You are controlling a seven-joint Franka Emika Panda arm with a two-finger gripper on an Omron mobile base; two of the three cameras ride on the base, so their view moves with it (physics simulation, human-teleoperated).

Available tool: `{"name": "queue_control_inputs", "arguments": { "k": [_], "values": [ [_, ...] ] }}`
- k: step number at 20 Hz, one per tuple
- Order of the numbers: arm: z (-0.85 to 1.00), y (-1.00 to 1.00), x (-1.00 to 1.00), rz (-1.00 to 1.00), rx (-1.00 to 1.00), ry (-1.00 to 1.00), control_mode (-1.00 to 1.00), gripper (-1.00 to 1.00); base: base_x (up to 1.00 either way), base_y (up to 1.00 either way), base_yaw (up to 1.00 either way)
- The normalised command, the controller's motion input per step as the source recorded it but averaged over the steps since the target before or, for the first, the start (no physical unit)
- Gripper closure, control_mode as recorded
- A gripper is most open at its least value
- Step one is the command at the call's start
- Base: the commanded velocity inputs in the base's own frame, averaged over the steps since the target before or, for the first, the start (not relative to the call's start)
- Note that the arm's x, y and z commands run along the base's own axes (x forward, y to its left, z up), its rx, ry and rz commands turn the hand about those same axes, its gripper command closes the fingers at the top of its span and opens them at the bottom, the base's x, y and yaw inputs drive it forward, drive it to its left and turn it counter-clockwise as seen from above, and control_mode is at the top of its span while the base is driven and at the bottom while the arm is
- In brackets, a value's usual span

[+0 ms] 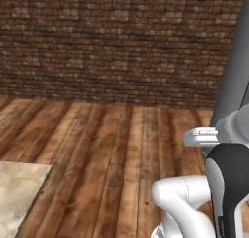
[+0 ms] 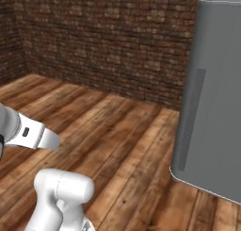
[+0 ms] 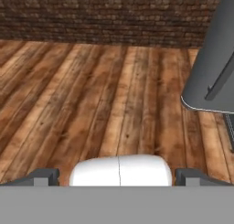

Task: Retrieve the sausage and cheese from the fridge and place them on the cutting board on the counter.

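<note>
The tall grey fridge (image 2: 214, 98) with its long vertical recessed handle (image 2: 190, 119) stands open in front of the dark brick wall (image 2: 103, 41), the door's rounded bottom corner hanging clear above the brown plank floor (image 2: 117, 140). Nothing of the sausage or the cheese can be seen (both are presumably in the fridge, hidden behind that open door), so I judge the step in hand to be getting round the open door to reach into the fridge.

To do that well, the base would want to move round the door so the inside of the fridge falls inside the arm's reach, and the hand would need to turn until its fingers point into the fridge, then reach in clear of the open door.

The two-finger gripper (image 3: 117, 176) hangs over bare floor with its dark fingertips (image 3: 43, 176) spread as wide as they go, holding nothing. In the hand view the fridge lies up and to the right of it, well apart, with open planks between. A corner of pale beige stone slab (image 1: 17, 193) shows low on the left in the left base view, on the far side from the fridge.
</note>
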Motion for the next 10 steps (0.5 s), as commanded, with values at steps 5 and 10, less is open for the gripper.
{"name": "queue_control_inputs", "arguments": {
  "k": [5, 10],
  "values": [
    [0.00, 0.00, 0.00, 0.00, 0.00, 0.00, 1.00, -1.00, 1.00, 0.00, 0.00],
    [0.00, 0.00, 0.00, 0.00, 0.00, 0.00, 1.00, -1.00, 1.00, 0.02, -0.01]
  ]
}}
